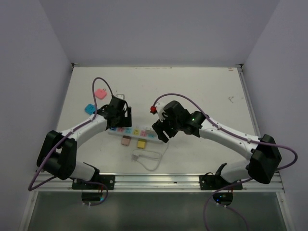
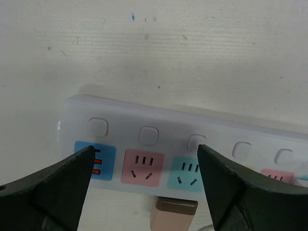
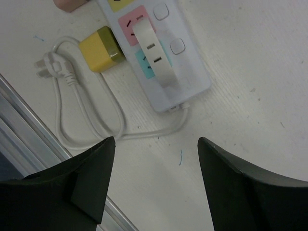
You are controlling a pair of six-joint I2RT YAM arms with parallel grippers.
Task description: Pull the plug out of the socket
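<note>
The long white power strip [image 1: 132, 131] lies across the table's middle, with pastel outlet faces. My left gripper [image 1: 118, 119] is open right above its left end; in the left wrist view [image 2: 144, 149] the fingers straddle the pink outlet face [image 2: 142, 166], with blue [image 2: 103, 161] and teal [image 2: 185, 174] faces on either side. My right gripper [image 1: 161, 131] is open over the strip's right end; in the right wrist view [image 3: 156, 142] it hovers above bare table beyond that end. A flat white plug-like piece [image 3: 154, 55] sits on the pink and teal faces there.
A pink-brown plug [image 1: 125, 141] [image 2: 173, 214] and a yellow plug [image 1: 141, 143] [image 3: 100, 48] lie against the strip's near side. The thin white cord [image 1: 150, 161] [image 3: 91, 115] loops toward the metal front rail [image 3: 29, 125]. Pink [image 1: 101, 93] and blue [image 1: 90, 108] pieces lie farther back.
</note>
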